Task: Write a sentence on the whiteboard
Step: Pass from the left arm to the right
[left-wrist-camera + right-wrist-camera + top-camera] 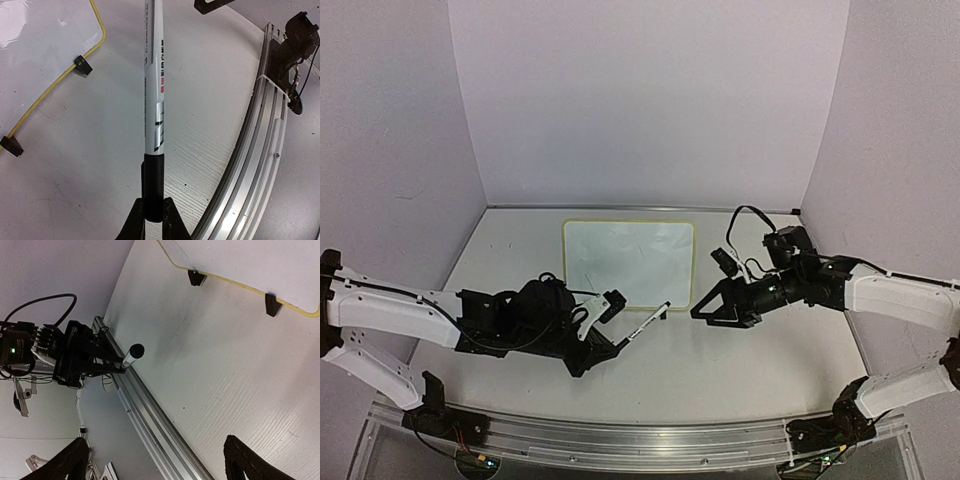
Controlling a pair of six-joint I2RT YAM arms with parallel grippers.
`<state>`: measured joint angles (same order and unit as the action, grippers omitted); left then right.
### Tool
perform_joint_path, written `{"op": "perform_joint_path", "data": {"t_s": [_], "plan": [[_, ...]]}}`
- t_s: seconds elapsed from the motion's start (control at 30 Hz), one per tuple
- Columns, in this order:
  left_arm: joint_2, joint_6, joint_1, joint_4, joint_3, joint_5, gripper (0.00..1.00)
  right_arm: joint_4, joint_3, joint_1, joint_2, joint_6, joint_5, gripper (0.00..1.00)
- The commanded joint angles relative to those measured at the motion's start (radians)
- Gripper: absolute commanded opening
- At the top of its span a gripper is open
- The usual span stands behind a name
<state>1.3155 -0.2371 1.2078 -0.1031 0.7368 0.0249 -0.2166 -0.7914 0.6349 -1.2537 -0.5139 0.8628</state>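
The whiteboard (628,262) lies flat mid-table, white with a pale yellow rim and two black clip feet (196,277) on its near edge. No sentence shows on it; the surface looks blank. My left gripper (618,345) is shut on the black end of a white marker (648,322), which points up and right toward the board's near right corner. The left wrist view shows the marker (154,100) running straight out from the jaws (154,212). My right gripper (710,312) hovers open just right of the marker's far end (133,353), nothing between its fingers (245,462).
An aluminium rail (640,440) runs along the table's near edge in front of both arm bases. Pale walls close in the back and both sides. A black cable (745,215) loops above the right wrist.
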Motion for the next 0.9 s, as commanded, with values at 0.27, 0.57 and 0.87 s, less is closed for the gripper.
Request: {"op": "perform_joint_path", "data": {"t_s": [0.27, 0.57, 0.87], "plan": [[-0.031, -0.027, -0.040, 0.069, 0.012, 0.174, 0.00, 0.115, -0.006, 0.063, -0.080, -0.049, 0.120, 0.80], [0.031, -0.001, -0.039, 0.051, 0.059, 0.257, 0.00, 0.175, -0.050, 0.092, -0.144, -0.057, 0.124, 0.69], [0.066, 0.033, -0.038, -0.005, 0.118, 0.303, 0.00, 0.208, -0.098, 0.125, -0.215, -0.053, 0.153, 0.46]]}}
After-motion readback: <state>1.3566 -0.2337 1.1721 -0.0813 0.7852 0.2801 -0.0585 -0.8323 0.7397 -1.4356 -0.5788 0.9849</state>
